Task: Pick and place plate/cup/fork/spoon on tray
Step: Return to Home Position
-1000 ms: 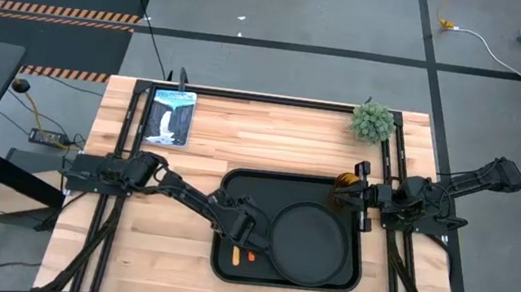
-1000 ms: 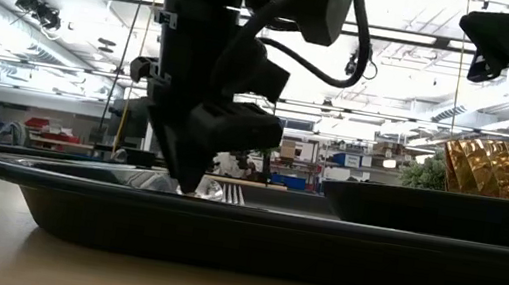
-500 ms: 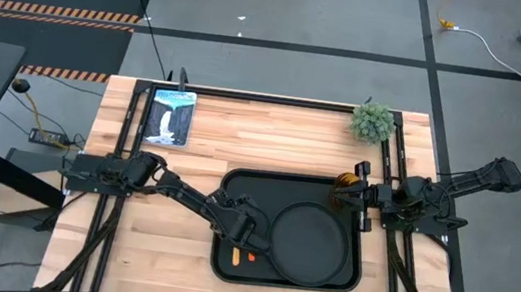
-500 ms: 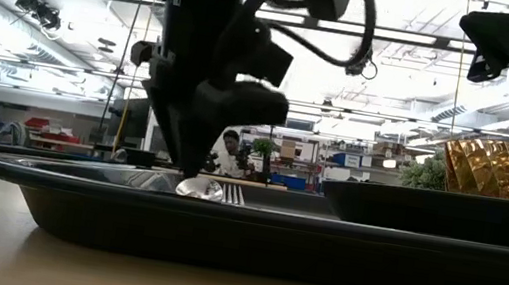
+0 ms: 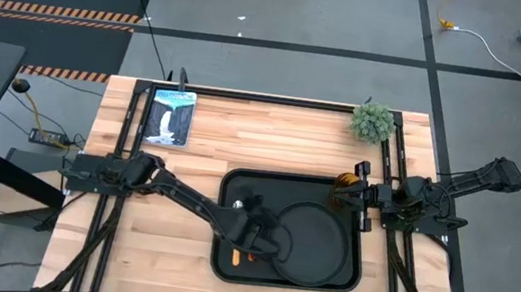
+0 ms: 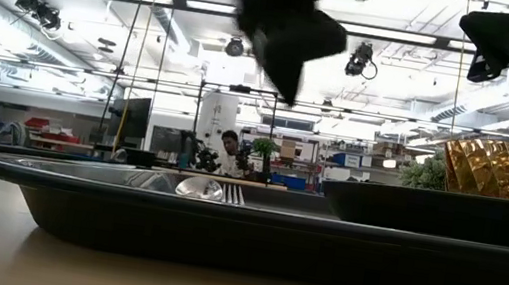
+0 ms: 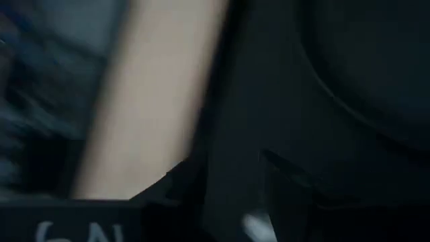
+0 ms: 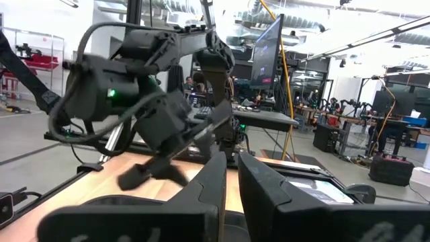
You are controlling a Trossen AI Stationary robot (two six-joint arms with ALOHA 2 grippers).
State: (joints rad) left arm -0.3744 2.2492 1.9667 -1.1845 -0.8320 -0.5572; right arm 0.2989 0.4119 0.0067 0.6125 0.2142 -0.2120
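Observation:
The black tray lies on the wooden table. The round black plate sits on its right half, and also shows in the low view. The spoon's bowl and the fork's tines lie side by side on the tray's left part; their orange handles show from above. The amber cup stands at the tray's far right corner. My left gripper hangs open and empty above the tray, between the cutlery and the plate. My right gripper is shut and empty by the cup.
A small green plant stands at the far right of the table. A picture card lies at the far left. Bare wood lies left of the tray. A person shows in the room behind.
My left gripper has risen from just above the spoon's bowl on the tray and moved toward the table's right edge, coming closer to the plate. The spoon and fork stay lying on the tray.

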